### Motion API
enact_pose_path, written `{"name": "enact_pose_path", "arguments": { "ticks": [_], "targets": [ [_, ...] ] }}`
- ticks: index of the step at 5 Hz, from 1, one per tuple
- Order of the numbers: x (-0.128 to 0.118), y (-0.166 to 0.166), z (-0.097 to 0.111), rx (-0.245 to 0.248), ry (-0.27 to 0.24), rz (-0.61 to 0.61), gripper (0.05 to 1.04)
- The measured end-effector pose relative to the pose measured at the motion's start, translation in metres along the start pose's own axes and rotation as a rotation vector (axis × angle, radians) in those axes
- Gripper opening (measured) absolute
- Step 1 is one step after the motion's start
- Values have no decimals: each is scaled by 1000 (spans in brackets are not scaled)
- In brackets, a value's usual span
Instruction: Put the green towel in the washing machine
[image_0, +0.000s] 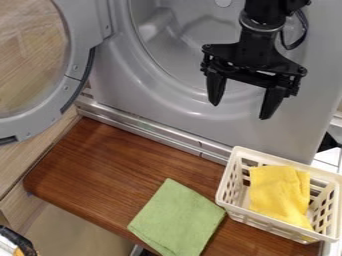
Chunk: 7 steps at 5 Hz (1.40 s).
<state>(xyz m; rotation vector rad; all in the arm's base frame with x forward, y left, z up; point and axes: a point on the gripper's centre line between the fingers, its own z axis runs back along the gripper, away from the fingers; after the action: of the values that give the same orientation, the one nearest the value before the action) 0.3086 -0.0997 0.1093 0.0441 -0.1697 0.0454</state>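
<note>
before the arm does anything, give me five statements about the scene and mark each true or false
1. The green towel lies on the wooden board. True.
2. The yellow cloth is inside the white basket. True.
3. The washing machine is shut. False: its round door stands open.
4. The end effector is clamped on the green towel. False: the end effector is open and holds nothing.
5. The green towel is in the white basket. False: the green towel lies outside it.
</note>
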Motion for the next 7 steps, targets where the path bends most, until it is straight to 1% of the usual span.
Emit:
{"name": "enact_pose_path", "arguments": {
  "ticks": [1, 2, 3, 4, 5, 6, 7],
  "targets": [
    [-5, 1, -10, 12, 26, -6, 1001],
    [-31, 25, -28, 26, 61, 40, 1001],
    [-56, 43, -38, 62, 91, 66, 1001],
    [-76, 61, -55, 65, 128, 67, 1001],
    [-82, 64, -83, 14, 134, 13, 1001],
    [-97, 65, -116, 29, 123, -30, 1001],
    [-107, 62, -145, 38, 131, -58, 1001]
  ]
}}
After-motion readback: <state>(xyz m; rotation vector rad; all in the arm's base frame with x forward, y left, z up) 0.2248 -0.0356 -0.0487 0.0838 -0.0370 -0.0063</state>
